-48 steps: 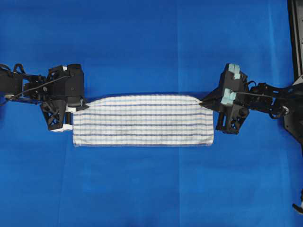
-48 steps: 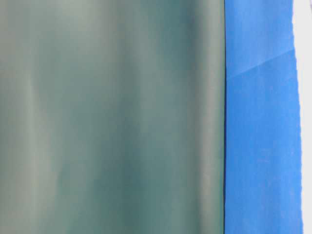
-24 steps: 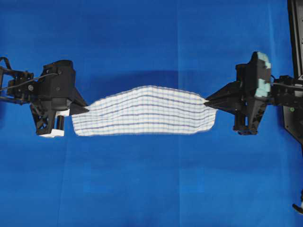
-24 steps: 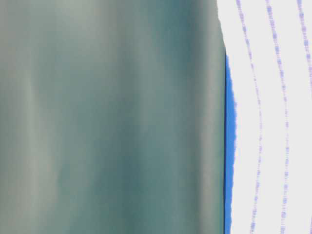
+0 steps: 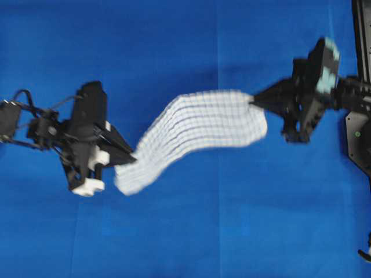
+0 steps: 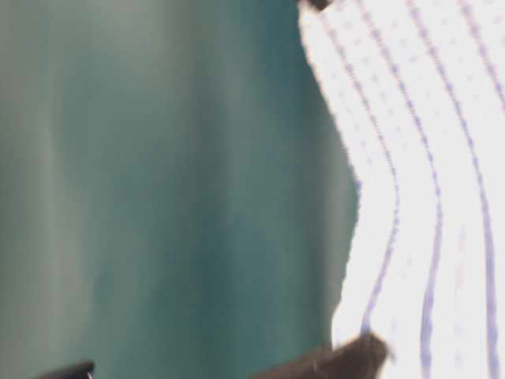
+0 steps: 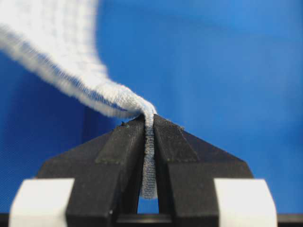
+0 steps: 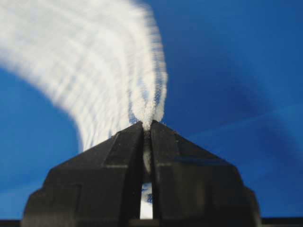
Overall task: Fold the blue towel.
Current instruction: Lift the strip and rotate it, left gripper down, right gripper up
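Observation:
The blue towel (image 5: 200, 130), white with thin blue stripes, hangs in the air over the blue table covering, stretched in an S-curve between both arms and blurred by motion. My left gripper (image 5: 128, 160) is shut on its lower-left end; the wrist view shows the hem (image 7: 148, 156) pinched between the black fingers (image 7: 120, 151). My right gripper (image 5: 254, 99) is shut on the upper-right end, with cloth (image 8: 147, 106) squeezed at the fingertips. In the table-level view the towel (image 6: 418, 189) fills the right side, close to the lens.
The blue table covering (image 5: 185, 231) spreads all round below the towel. A black frame (image 5: 362, 35) stands along the right edge. A blurred grey-green surface (image 6: 158, 189) fills the left of the table-level view.
Both grippers lifted the towel off the table. The left gripper swung right and toward the front; the right gripper moved toward the back. The towel went from flat to a twisted hanging curve.

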`<state>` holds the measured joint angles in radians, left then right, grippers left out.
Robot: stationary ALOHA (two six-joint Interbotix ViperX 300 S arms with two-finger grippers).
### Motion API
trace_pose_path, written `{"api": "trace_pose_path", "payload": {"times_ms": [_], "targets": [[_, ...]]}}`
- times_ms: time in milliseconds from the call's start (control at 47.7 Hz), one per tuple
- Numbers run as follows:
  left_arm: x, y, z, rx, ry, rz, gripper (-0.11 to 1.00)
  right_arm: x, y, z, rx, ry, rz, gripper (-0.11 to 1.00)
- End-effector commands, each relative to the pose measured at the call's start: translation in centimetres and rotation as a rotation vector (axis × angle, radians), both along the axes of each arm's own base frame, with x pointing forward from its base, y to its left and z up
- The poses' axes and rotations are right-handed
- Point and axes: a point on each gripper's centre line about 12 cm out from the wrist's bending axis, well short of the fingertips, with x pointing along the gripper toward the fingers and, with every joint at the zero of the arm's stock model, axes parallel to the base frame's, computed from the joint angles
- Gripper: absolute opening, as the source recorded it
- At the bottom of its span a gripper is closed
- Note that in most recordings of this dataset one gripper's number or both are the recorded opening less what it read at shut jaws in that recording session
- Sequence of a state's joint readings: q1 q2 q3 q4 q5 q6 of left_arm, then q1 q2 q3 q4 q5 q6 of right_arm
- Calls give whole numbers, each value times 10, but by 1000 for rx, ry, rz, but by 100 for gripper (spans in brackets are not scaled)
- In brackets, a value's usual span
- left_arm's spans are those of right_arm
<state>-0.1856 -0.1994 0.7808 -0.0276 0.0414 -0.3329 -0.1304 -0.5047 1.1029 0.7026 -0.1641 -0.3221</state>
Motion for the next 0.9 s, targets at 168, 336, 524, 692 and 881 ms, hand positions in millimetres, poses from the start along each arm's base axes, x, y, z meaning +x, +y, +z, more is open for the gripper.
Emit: {"api": "trace_pose_path", "payload": {"times_ms": [168, 336, 524, 692, 881], "targets": [[53, -35, 14, -22, -88, -57, 3, 17, -40, 18, -67, -1, -82, -4], [86, -43, 11, -31, -144, -58, 3, 33, -54, 23, -107, 14, -87, -4], [122, -50, 13, -44, -245, -56, 3, 48, -68, 33, -168, 17, -86, -4], [146, -54, 13, -52, -293, -51, 3, 57, -82, 38, -215, 25, -95, -4], [164, -52, 1, -54, -313, -39, 3, 66, -91, 38, -221, 39, -98, -4]]}}
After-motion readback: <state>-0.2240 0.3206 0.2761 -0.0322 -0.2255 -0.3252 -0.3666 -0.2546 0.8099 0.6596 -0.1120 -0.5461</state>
